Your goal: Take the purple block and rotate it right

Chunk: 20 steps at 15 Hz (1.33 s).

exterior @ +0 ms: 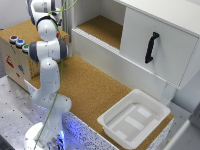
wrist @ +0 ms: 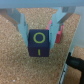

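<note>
In the wrist view a dark purple block (wrist: 39,44) with yellow markings on its face sits between my gripper's (wrist: 39,38) two grey fingers (wrist: 21,26), over a cork surface. The jaws press against both sides of the block. The block hangs well above the cork. In the exterior view the white arm (exterior: 47,50) rises at the left and bends toward the top edge. The gripper and the block are hidden from that view.
A pink piece (wrist: 57,34) lies just behind one finger, and a black object (wrist: 75,62) sits near the block. The exterior view shows a white tray (exterior: 134,117) on the cork table (exterior: 95,90), a white cabinet with a black handle (exterior: 151,47), and a box with colored cups (exterior: 17,42).
</note>
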Tool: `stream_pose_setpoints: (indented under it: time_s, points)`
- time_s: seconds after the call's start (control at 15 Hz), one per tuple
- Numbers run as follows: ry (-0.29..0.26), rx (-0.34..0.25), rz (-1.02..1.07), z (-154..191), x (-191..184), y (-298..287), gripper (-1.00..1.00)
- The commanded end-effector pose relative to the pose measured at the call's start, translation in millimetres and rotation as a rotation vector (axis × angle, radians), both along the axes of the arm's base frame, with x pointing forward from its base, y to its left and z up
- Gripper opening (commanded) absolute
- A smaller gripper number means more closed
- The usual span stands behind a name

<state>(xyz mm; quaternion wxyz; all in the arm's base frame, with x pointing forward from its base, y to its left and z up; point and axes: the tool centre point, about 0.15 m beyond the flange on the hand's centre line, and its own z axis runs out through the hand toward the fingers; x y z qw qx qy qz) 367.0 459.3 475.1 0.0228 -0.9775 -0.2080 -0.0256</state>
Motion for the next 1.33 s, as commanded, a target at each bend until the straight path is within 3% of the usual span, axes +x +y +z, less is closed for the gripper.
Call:
stream_pose_setpoints:
  time_s: [0.0,0.47,0.6,0.8,0.87,1.27]
  points:
    - [0.088,-0.060,-0.123,-1.4,-14.6,0.6,-1.00]
    - [0.125,-0.065,-0.316,-23.9,-19.2,-14.3,-1.00]
    - [0.126,-0.035,-0.373,-30.3,-17.5,-19.2,-1.00]
    - [0.127,-0.050,-0.356,-36.4,-18.3,-10.6,-1.00]
    - [0.126,-0.044,-0.376,-35.8,-19.1,-11.9,1.00]
    - [0.089,-0.007,-0.404,-13.1,-28.3,-20.5,1.00]
